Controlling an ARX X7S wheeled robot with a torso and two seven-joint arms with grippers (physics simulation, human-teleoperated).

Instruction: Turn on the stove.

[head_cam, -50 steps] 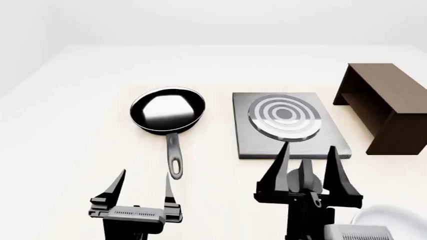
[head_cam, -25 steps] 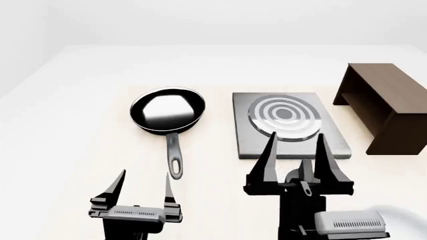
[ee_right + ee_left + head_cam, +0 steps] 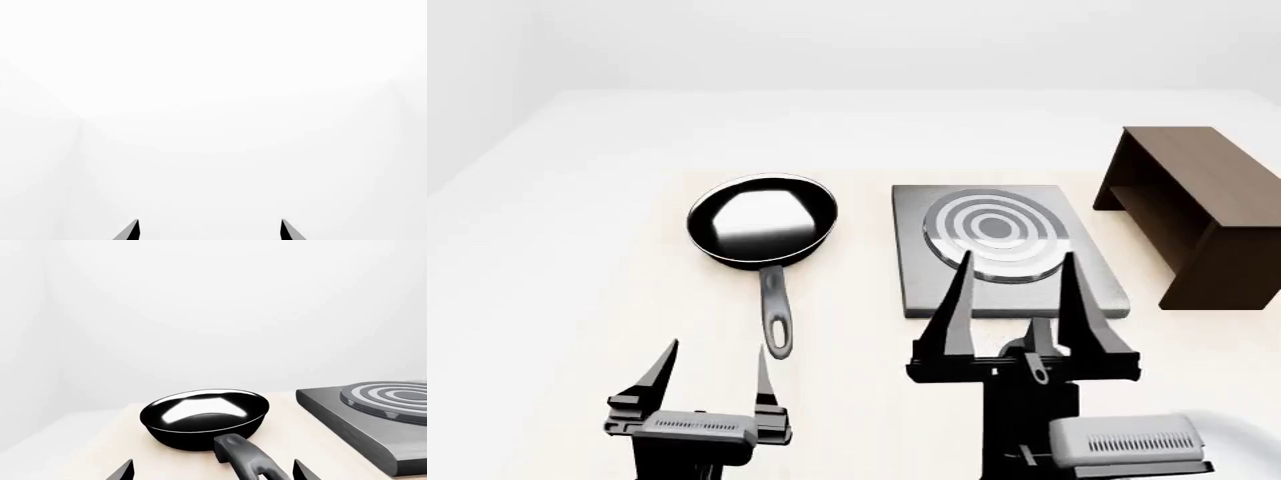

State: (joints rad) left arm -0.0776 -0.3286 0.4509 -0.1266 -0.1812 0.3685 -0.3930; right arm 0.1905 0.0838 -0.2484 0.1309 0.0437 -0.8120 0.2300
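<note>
On the pale table point(image 3: 587, 250), seen from the head view, the left pincer point(image 3: 717, 368) sits lowest and farthest left, its tips spread with nothing between them, just short of the frying pan's point(image 3: 762, 223) handle end. Right of the pan lies the stove point(image 3: 941, 270), a flat square grey slab with raised concentric rings, pale and dark by turns. The right pincer point(image 3: 1014, 277) stands upright over the slab's near edge, its two black fingers spread and empty, their tips overlapping the near rim of the rings. The pincer hides part of that near edge, and the round grey knob shows only partly between its fingers. Farthest right stands a brown wooden box point(image 3: 1201, 220).
</note>
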